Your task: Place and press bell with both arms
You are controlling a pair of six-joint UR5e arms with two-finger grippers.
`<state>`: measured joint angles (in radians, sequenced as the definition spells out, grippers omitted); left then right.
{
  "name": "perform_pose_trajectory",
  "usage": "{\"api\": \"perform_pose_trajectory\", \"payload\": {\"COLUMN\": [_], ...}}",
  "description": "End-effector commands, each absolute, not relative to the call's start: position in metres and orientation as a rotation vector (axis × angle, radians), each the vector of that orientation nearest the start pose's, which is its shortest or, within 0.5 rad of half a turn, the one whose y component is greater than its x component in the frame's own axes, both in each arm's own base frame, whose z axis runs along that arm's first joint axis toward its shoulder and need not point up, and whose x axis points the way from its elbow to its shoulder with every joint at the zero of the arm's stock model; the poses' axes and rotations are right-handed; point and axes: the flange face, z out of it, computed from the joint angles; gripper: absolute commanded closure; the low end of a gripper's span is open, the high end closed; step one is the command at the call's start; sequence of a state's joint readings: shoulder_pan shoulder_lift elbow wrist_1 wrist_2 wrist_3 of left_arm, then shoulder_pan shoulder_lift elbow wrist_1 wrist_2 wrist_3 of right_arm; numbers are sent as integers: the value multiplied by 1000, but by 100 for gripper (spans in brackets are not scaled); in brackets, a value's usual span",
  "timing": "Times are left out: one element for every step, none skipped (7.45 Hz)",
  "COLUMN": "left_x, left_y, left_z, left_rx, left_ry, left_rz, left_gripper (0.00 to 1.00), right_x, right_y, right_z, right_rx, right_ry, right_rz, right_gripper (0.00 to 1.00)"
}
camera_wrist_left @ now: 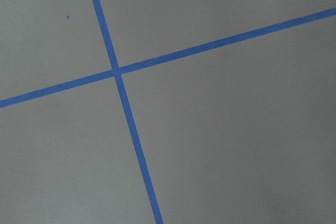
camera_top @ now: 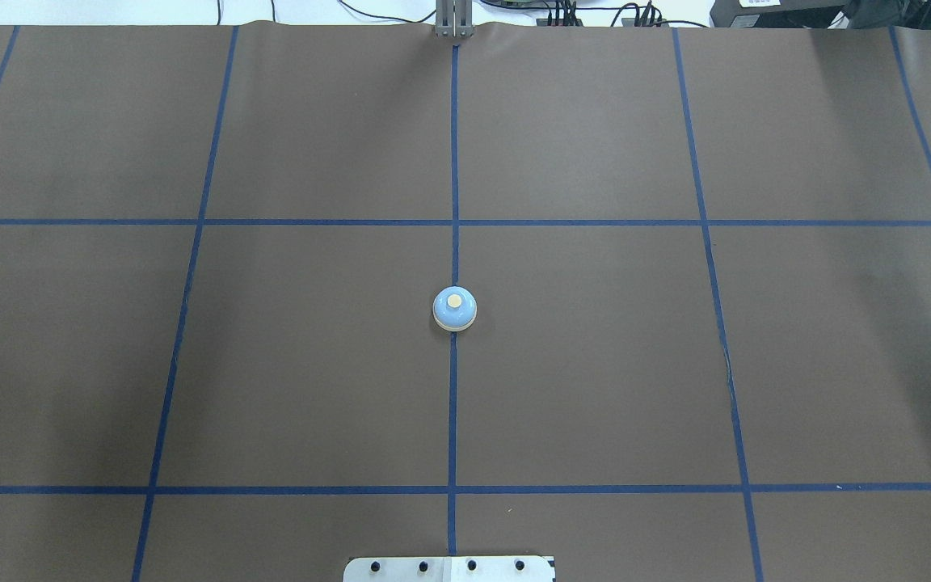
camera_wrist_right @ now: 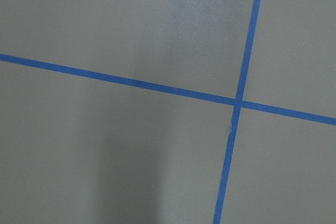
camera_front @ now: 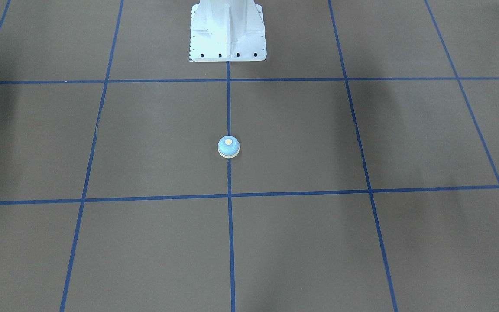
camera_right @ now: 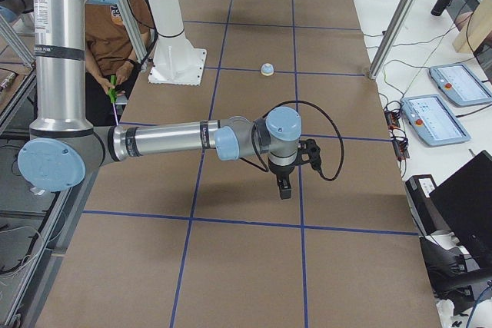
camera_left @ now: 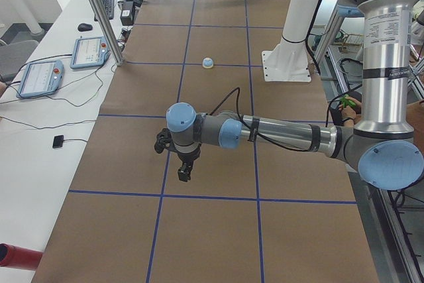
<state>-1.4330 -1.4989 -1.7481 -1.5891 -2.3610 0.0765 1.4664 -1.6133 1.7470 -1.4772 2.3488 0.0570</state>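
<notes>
The small light-blue bell (camera_front: 228, 147) with a cream button stands upright on the centre tape line of the brown table; it also shows in the overhead view (camera_top: 455, 309) and far off in both side views (camera_left: 208, 63) (camera_right: 267, 69). No gripper is near it. My left gripper (camera_left: 184, 173) hangs pointing down above the table, well away from the bell, towards the table's left end. My right gripper (camera_right: 284, 188) hangs likewise towards the right end. I cannot tell if either is open or shut. Both wrist views show only table and blue tape.
The white pedestal (camera_front: 228, 30) is bolted at the robot's edge of the table (camera_top: 449, 568). Aluminium posts (camera_left: 99, 14) (camera_right: 396, 24) stand at the far table edge, with teach pendants (camera_left: 40, 77) (camera_right: 453, 82) beyond them. A person (camera_right: 115, 44) sits behind the pedestal.
</notes>
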Motion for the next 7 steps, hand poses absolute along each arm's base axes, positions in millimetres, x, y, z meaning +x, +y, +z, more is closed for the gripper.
{"api": "perform_pose_trajectory", "payload": {"left_x": [-7,-25,-29,-33,-32,-33,-31], "left_y": [-470,-468,-467,-459,-458,-452,-456], "left_z": [612,613,615,621,620,625,621], "left_rx": [77,87,86,71,69,70,78], "left_ry": [799,799,798,827,854,849,841], "left_rz": [216,178,167,144,138,139,148], "left_gripper": [1,1,1,1,1,0,0], "right_x": [11,11,10,10,10,11,10], "right_y": [-497,-501,-507,-508,-508,-507,-504], "right_z": [580,580,575,574,574,576,578], "right_rx": [150,149,157,160,159,156,151], "right_ry": [-791,-791,-792,-792,-792,-792,-792], "right_rz": [-130,-128,-133,-135,-134,-131,-131], "right_gripper": [0,0,0,0,0,0,0]}}
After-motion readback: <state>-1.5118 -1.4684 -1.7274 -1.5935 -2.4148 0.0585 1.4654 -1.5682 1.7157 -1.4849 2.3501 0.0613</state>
